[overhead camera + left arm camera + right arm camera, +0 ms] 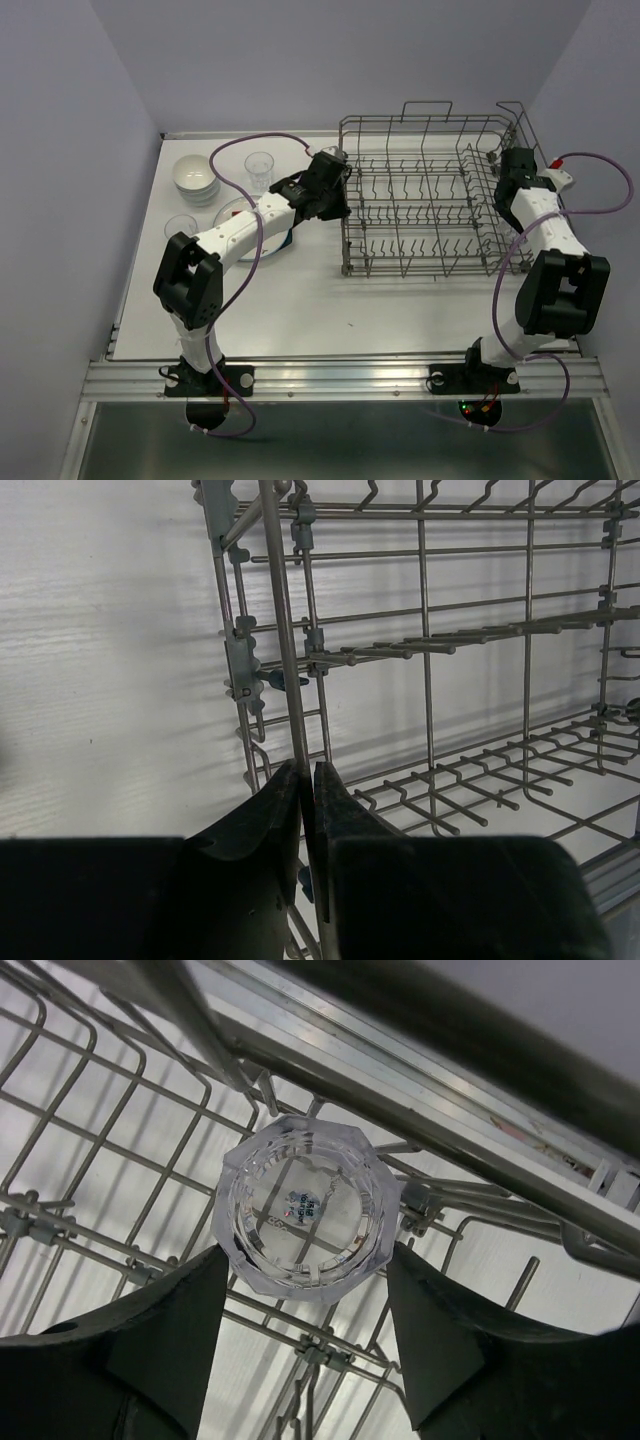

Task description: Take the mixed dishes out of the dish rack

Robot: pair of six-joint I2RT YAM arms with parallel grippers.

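standing beside the desk [300, 300], i look first at the right gripper [305, 1260]. its two fingers [190, 1320] are apart and have the clear glass tumbler [308, 1210] between them, one finger on each side of the rim. they look very close to the glass, perhaps touching it, but i cannot tell if they already press on it. the right wrist view sees the tumbler end-on, so its long axis points toward the wrist, along the fingers. it stands among the wires of the dish rack [430, 200], at the right end, just beside the taller wire side.

both arms are about equally near. the left gripper [307, 770] is at the opposite, left end of the rack. its fingers are almost together, with one upright wire of the rack pinched between them, as if to hold the rack in place.

i think the coming move needs a firm squeeze across the rim and then a pull along the tumbler's own axis, so it does not catch on the tines.

further left on the desk i see the white bowls [195, 178] and another tumbler [260, 170].
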